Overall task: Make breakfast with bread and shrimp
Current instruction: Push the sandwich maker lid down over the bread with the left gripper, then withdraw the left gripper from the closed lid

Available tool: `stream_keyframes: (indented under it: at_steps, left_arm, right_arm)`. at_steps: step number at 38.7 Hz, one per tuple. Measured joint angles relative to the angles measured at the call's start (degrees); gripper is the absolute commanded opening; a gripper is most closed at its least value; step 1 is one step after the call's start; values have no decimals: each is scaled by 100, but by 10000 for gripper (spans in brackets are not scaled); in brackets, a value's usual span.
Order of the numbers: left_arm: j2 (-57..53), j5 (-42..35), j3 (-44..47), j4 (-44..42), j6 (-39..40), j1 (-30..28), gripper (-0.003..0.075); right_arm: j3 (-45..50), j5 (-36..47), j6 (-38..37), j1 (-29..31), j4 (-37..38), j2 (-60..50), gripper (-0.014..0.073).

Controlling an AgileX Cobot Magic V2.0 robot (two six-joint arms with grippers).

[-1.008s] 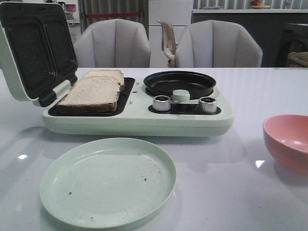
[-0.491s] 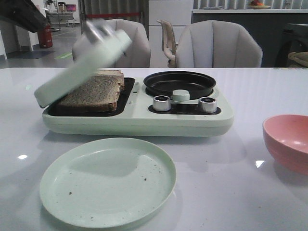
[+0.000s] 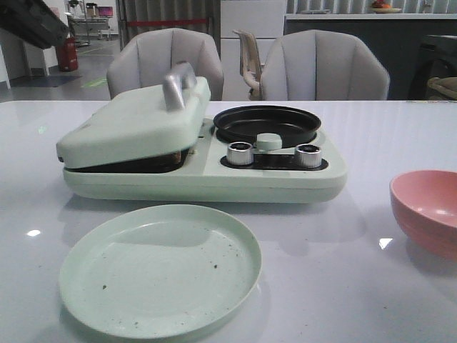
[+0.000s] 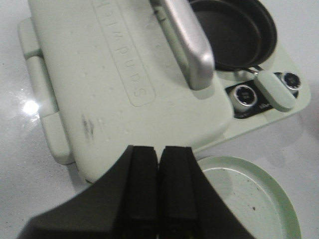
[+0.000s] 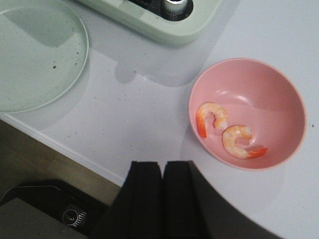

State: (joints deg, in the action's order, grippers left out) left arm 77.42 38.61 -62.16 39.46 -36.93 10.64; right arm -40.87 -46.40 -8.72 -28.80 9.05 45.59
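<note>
While the lid (image 3: pixel 136 118) hides the bread, both claws (image 4: pixel 150 164) (image 5: pixel 152 174) sit clenched, empty.

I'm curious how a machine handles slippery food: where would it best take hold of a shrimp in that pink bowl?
Probably from straight above, hand fingers across the thick curved middle of the shrimp. It lies flat in the open pink bowl, whose walls block a sideways approach, and the tail is thin.

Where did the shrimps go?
Two shrimp lie side by side in the pink bowl, seen in the right wrist view. That bowl stands on the table's right side, right of the green breakfast maker.
</note>
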Motion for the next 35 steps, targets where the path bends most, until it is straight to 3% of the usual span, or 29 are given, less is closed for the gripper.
stream_keyframes:
  at_steps: [11, 17, 28, 35]
  left_arm:
    - [-1730, -151, 1170, -323, -33, 1173, 100]
    - [-2580, -151, 1715, -421, 62, 1423, 103]
    - [-3471, 262, 2035, -2859, 2547, 1223, 101]
    - [-3536, 362, 2035, -3190, 2879, 1187, 101]
  right_arm:
    - [0, 0, 0, 0, 0, 0, 34]
    - [0, 0, -10, 0, 0, 0, 34]
    - [0, 34, -10, 0, 0, 0, 34]
    - [0, 122, -10, 0, 0, 0, 34]
